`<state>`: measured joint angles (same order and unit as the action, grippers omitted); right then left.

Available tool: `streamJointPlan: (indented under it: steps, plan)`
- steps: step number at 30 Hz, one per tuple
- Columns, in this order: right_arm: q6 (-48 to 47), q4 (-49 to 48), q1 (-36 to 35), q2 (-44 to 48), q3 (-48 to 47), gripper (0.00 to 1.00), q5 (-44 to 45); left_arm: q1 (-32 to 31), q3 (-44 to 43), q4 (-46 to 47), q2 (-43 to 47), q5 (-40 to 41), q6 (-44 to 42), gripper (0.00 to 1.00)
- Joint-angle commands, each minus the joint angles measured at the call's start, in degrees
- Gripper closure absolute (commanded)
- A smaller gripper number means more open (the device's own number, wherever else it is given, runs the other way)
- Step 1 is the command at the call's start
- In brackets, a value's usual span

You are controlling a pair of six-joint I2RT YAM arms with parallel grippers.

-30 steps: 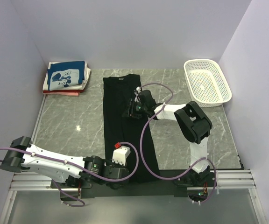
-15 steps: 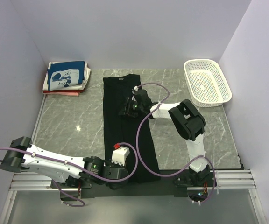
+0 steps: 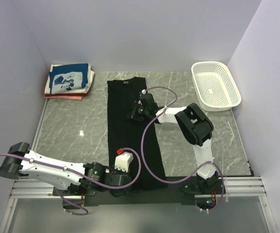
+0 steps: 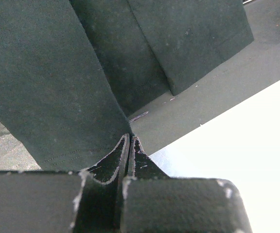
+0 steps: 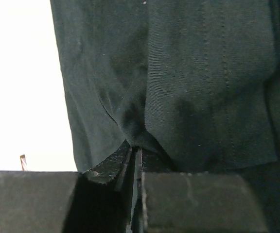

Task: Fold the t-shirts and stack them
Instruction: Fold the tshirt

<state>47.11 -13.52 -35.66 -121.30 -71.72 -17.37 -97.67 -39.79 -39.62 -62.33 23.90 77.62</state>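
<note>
The black t-shirt [image 3: 128,121] lies on the table as a long narrow strip, collar at the far end. My right gripper [image 3: 133,114] is over its upper half, shut on a bunched fold of the black cloth [image 5: 198,82]; its jaws [image 5: 135,149] are pressed together. My left gripper [image 3: 122,171] is at the shirt's near end, and in the left wrist view it [image 4: 130,138] is shut at the edge of the black cloth [image 4: 47,82] by the hem. A folded stack sits at the far left: a blue shirt with white print [image 3: 68,78] on top, over a white shirt, with red [image 3: 64,96] at the bottom.
A white perforated basket [image 3: 216,85] stands at the far right. The marble table [image 3: 72,131] is walled on three sides. A purple cable [image 3: 148,141] loops over the shirt's near half. The metal rail [image 3: 237,183] runs along the near edge.
My right gripper has shifted a little over the shirt, holding the cloth. My left gripper has edged slightly left at the near end.
</note>
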Motion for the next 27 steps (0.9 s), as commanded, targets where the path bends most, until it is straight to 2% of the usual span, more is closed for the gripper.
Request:
streamJointPlan:
  steps: [1, 10, 27]
  plan:
    - [-0.2, 0.8, -0.3, 3.3, -1.8, 0.93, 2.2, -0.5, -0.1, 2.4, 1.4, 0.8, -0.6, 0.99]
    - [-0.4, 2.3, -0.1, 5.3, -2.1, 0.95, 3.2, -0.7, 0.3, 4.7, 2.5, 0.8, -2.1, 0.99]
    - [0.0, 4.5, 0.8, 6.2, -3.1, 0.99, 4.4, -0.7, -0.5, 11.7, -3.5, -0.1, -6.7, 0.96]
